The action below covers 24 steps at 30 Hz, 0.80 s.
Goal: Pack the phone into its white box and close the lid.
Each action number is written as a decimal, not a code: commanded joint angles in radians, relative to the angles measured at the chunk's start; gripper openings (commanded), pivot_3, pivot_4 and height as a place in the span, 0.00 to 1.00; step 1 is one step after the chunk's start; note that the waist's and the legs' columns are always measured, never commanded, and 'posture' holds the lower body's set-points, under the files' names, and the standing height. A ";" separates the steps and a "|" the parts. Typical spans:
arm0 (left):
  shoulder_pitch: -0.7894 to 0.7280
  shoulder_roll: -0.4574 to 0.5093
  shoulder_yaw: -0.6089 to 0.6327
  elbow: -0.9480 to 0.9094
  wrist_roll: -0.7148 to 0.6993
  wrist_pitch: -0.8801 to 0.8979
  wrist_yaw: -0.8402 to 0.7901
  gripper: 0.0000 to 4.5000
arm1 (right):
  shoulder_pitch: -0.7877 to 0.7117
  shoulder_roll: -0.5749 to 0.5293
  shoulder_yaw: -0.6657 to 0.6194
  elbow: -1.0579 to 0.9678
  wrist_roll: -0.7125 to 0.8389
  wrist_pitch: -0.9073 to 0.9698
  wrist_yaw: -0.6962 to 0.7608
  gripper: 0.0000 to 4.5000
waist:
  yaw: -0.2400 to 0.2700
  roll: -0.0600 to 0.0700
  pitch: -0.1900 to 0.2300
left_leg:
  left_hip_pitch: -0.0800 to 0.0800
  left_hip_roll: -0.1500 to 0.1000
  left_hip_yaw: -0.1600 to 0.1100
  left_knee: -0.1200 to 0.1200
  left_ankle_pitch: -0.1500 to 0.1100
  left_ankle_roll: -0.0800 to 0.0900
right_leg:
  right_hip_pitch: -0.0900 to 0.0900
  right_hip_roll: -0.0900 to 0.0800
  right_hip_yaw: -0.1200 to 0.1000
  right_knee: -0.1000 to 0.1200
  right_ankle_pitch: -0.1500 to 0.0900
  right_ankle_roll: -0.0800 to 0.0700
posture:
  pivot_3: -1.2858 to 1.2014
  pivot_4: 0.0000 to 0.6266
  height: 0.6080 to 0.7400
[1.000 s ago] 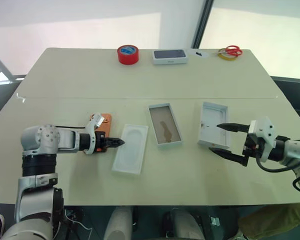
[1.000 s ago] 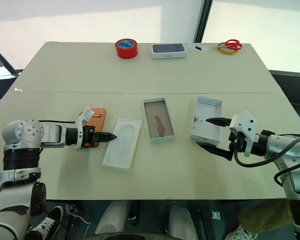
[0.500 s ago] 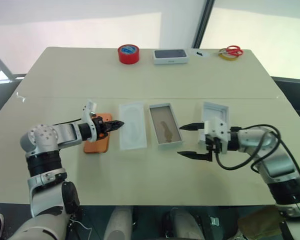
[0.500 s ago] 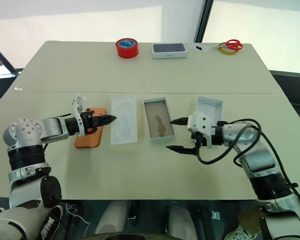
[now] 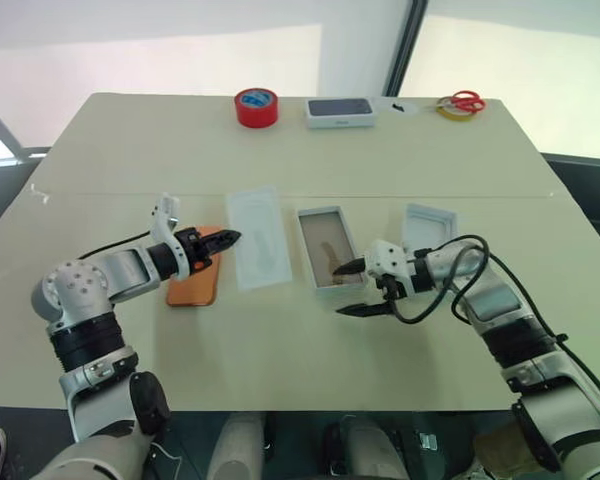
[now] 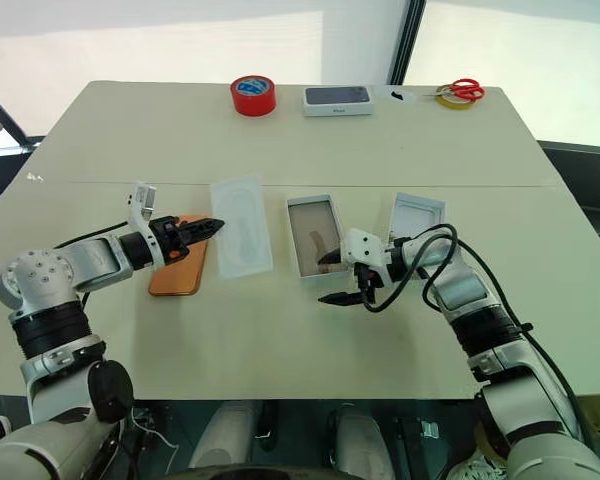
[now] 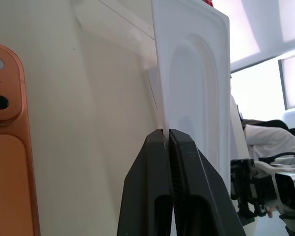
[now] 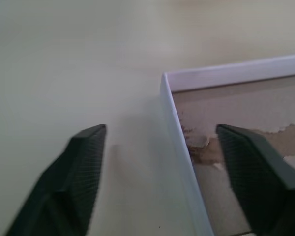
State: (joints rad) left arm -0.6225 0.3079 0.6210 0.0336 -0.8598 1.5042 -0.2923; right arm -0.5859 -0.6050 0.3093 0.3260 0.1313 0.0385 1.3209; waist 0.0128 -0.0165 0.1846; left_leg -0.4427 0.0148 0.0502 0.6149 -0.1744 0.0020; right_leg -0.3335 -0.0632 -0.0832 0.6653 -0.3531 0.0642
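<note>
**tray_newbie:** where's everything sitting right now? Use the white box as your anchor.

**me:** The white box (image 5: 329,247) is open on the table (image 5: 280,150), tan floor showing, nothing in it. The phone (image 5: 196,276) lies flat, camera side up, well off to the box's left. The lid (image 5: 427,228) is just past the box's right side, open side up. My left gripper (image 7: 168,140) is clamped shut on the edge of the flat white insert (image 5: 257,236), holding it tilted up off the table, between the phone and the box. My right gripper (image 8: 160,142) is open, one finger on each side of the box's near right corner: one finger over the inside, one outside the wall. Not gripping anything yet.

**tray_newbie:** so what's the risk?

**me:** A few, I reckon. I've only got the insert by a thin edge, so it could swivel or slip out of the pinch and land on the phone or across the box. If my right fingers close on that thin wall at the corner, the cardboard could buckle, or the light box could skate sideways toward the lid. And if I shove the box instead of pinching it, it ends up crooked, which makes dropping the phone in harder.
</note>
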 commanded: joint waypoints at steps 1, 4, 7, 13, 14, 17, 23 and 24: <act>-0.014 -0.023 0.032 -0.054 -0.034 0.013 0.033 0.00 | -0.020 0.010 0.000 0.007 -0.012 -0.033 0.016 0.36 | -0.001 0.000 0.000 | 0.000 0.000 0.000 0.000 0.000 0.000 | 0.000 0.000 0.000 0.000 0.000 0.000 | 0.52 0.24 1.00; -0.041 -0.046 0.051 -0.062 -0.040 0.012 0.061 0.00 | -0.010 0.015 -0.004 -0.022 -0.013 -0.016 0.006 0.01 | -0.002 0.000 0.000 | 0.000 0.000 0.000 0.000 0.000 0.000 | 0.000 0.000 0.000 0.000 0.000 0.000 | 0.52 0.24 1.00; -0.064 -0.063 0.066 -0.054 -0.046 0.016 0.082 0.00 | 0.016 0.024 -0.006 -0.087 -0.018 0.036 -0.036 0.01 | -0.002 0.000 0.000 | 0.000 0.000 0.000 0.000 0.000 0.000 | 0.000 0.000 0.000 0.000 0.000 0.000 | 0.52 0.24 1.00; -0.109 -0.093 0.081 -0.023 -0.063 0.032 0.109 0.00 | 0.078 0.033 0.008 -0.287 -0.075 0.177 -0.155 0.01 | -0.002 0.000 0.000 | 0.000 0.000 0.000 0.000 0.000 0.000 | 0.000 0.000 0.000 0.000 0.000 0.000 | 0.52 0.24 1.00; -0.113 -0.097 0.077 -0.020 -0.063 0.032 0.109 0.00 | 0.084 0.041 0.005 -0.315 -0.073 0.208 -0.173 0.01 | -0.002 0.000 0.000 | 0.000 0.000 0.000 0.000 0.000 -0.001 | 0.000 0.000 0.000 0.000 0.000 0.000 | 0.52 0.24 1.00; -0.109 -0.105 0.046 -0.019 -0.054 0.027 0.099 0.00 | 0.102 0.054 -0.008 -0.391 -0.045 0.276 -0.194 0.01 | -0.002 0.000 0.000 | 0.000 0.000 0.000 0.000 0.000 -0.001 | 0.000 0.000 0.000 0.000 0.000 0.000 | 0.52 0.24 1.00; -0.097 -0.109 -0.033 0.009 -0.031 -0.011 0.071 0.00 | 0.134 0.054 -0.011 -0.481 0.013 0.342 -0.190 0.01 | 0.001 0.000 0.000 | 0.000 0.000 0.000 -0.001 0.000 -0.001 | 0.000 0.000 0.000 0.000 0.000 0.000 | 0.52 0.24 1.00; -0.092 -0.106 -0.054 0.012 -0.025 -0.021 0.063 0.00 | 0.139 0.051 -0.006 -0.481 0.014 0.343 -0.189 0.01 | 0.001 0.000 0.000 | 0.000 0.000 0.000 -0.001 0.000 -0.001 | 0.000 0.000 0.000 0.000 0.000 0.000 | 0.52 0.24 1.00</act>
State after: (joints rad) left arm -0.7154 0.1968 0.6000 0.0541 -0.8816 1.5074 -0.2034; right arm -0.4529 -0.5509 0.3118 -0.1156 0.1254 0.3795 1.1290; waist 0.0135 -0.0169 0.1846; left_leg -0.4426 0.0146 0.0501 0.6144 -0.1742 0.0011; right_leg -0.3336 -0.0627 -0.0831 0.6652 -0.3530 0.0644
